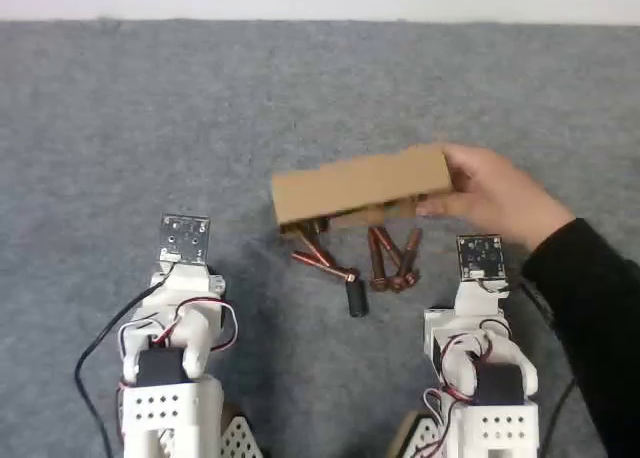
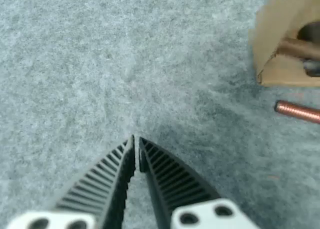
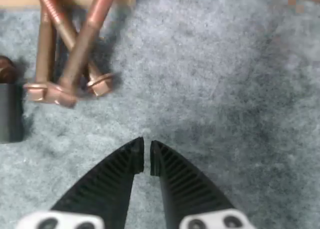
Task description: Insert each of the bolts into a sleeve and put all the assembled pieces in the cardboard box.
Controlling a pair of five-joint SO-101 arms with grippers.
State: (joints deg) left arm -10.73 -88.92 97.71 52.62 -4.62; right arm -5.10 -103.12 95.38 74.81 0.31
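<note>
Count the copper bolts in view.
5: two bolts by the left end of the cardboard box, three by its right half. The box may hide more.

Your left arm (image 1: 172, 348) sits folded back over its base, wrist pointing forward. The left gripper (image 2: 136, 145) has its ribbed fingers (image 2: 107, 176) brought together, tips all but touching. Your right arm (image 1: 482, 363) holds the same tucked pose alongside, well apart from the left. The right gripper (image 3: 146, 151) is likewise closed, with a thin slit between its toothed pads (image 3: 182, 184).
</note>
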